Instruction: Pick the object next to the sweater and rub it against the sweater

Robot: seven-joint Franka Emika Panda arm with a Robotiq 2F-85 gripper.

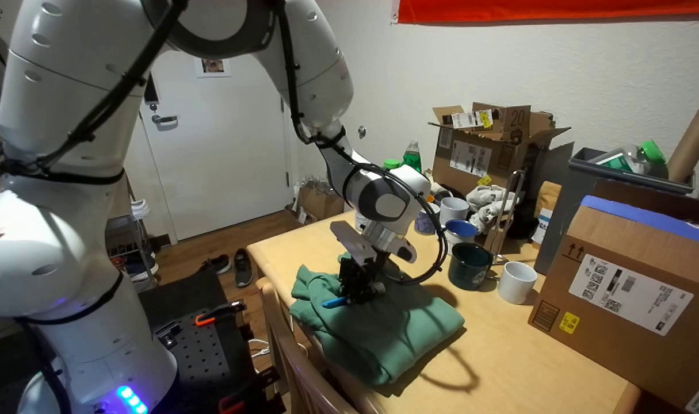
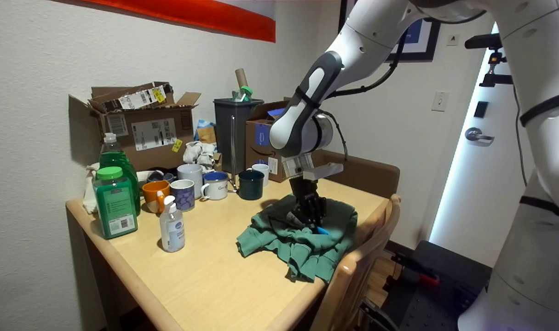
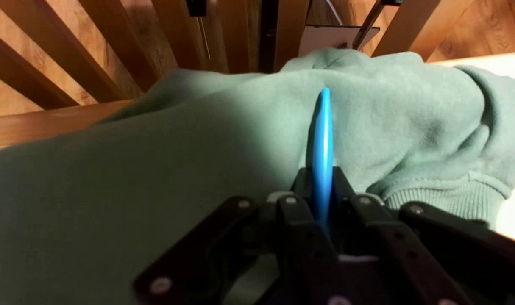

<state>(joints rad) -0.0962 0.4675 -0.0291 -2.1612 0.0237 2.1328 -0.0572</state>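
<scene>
A green sweater (image 1: 407,328) lies rumpled on the table, its sleeve and ribbed cuff visible in the wrist view. Low over the cloth, my gripper (image 3: 318,182) is shut on the object (image 3: 324,135), a slim, glossy blue piece that sticks out past the fingertips (image 3: 344,186). The blue end (image 1: 334,302) lies close along the sweater (image 2: 339,216); whether it presses on it I cannot tell. Both exterior views show the gripper (image 2: 312,223) pointing down over the garment. A small pale part (image 1: 379,288) shows beside the fingers, perhaps belonging to the object; the rest is hidden by the gripper.
Behind the sweater stand a dark green mug (image 1: 469,266), a white mug (image 1: 516,282) and several other cups. A large cardboard box (image 1: 614,287) occupies one end of the table. A chair (image 2: 366,257) backs onto the near edge. A clear pump bottle (image 2: 173,230) stands on the tabletop.
</scene>
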